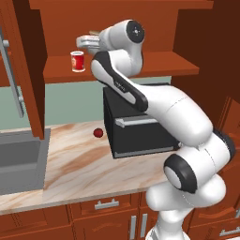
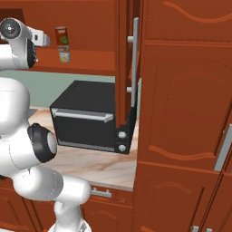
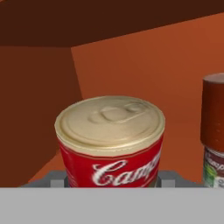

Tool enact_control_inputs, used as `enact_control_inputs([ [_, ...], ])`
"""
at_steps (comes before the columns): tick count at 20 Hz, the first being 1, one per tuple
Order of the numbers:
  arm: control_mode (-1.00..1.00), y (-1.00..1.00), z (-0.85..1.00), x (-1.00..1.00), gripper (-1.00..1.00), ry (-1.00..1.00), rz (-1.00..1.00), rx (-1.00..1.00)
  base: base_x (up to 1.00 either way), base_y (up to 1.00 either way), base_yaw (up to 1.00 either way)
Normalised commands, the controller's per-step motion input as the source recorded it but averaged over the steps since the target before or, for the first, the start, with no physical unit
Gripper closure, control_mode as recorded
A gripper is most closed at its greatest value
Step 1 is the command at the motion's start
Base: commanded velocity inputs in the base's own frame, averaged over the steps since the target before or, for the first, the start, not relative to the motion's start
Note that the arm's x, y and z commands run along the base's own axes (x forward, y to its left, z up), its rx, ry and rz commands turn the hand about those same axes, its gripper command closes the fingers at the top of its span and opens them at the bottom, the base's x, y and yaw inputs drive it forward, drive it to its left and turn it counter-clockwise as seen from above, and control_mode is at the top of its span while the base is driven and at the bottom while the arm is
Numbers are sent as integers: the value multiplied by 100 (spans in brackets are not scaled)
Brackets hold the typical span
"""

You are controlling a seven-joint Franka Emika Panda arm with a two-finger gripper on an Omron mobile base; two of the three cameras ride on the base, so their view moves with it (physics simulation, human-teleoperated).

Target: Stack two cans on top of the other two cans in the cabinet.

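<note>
Reddish-brown wall cabinet (image 1: 154,65) open, door (image 2: 122,63) with long grey bar handle swung out. Black microwave (image 1: 136,129) on marble counter (image 1: 79,164) beneath. Franka arm reaching up onto the shelf. On the shelf: red can with white bands (image 1: 78,61) standing alone; dark red-brown can stacked on pale can (image 2: 63,44). Gripper (image 3: 113,179) holding a red soup can with beige lid (image 3: 110,140), closed around it. Small red ball (image 1: 98,132) on counter.

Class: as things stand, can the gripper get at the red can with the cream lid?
Probably yes. The cabinet door stands open, the red can is already held between the gripper's fingers, and the dark red-brown can stands apart.
</note>
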Motion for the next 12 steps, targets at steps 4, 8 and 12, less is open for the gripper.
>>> enact_control_inputs([
  [4, -100, 14, 1, 0, 100, 0, 0, 0, 0, 0, 0],
  [8, -100, 23, 0, 2, 100, 0, 0, 0, 0, 0, 0],
  [12, -100, 24, 0, 8, 100, 0, 0, 0, 0, 0, 0],
])
